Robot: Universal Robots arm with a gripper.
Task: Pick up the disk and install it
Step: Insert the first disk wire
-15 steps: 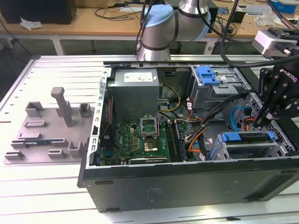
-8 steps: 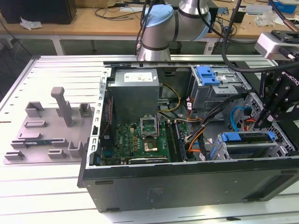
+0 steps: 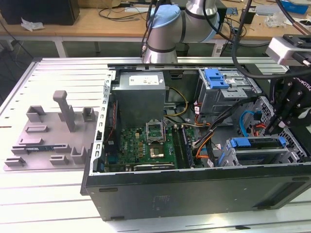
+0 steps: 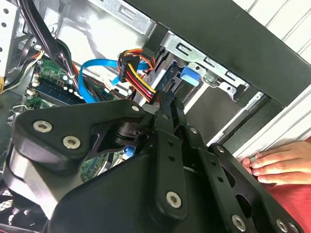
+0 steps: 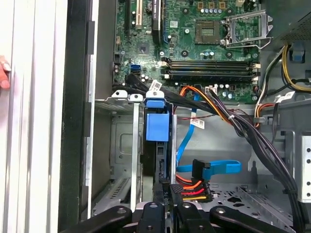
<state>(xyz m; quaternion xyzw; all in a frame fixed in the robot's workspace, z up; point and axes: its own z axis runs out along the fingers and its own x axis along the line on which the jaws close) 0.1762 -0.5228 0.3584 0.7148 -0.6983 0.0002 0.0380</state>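
The disk [image 3: 257, 143], silver with a blue plastic frame, lies in the lower drive cage [image 3: 272, 158] of the open computer case, at the exterior view's right. My gripper [image 3: 275, 130] is at the disk's right end, fingers drawn together. In the first wrist view the disk [image 5: 157, 127] is edge-on, its blue end far from me, and the gripper [image 5: 167, 194] is at the near end. In the second wrist view the gripper [image 4: 167, 104] reaches toward the disk's blue frame [image 4: 188, 76] in the cage.
A person's hand [image 4: 277, 162] rests on the white table, also seen as a hand [image 5: 4, 73]. Orange and blue cables [image 5: 209, 167] hang beside the cage. The motherboard [image 3: 146, 141], grey power supply [image 3: 140, 94] and upper bay [image 3: 216, 77] share the case. A grey fixture plate [image 3: 48, 136] lies outside.
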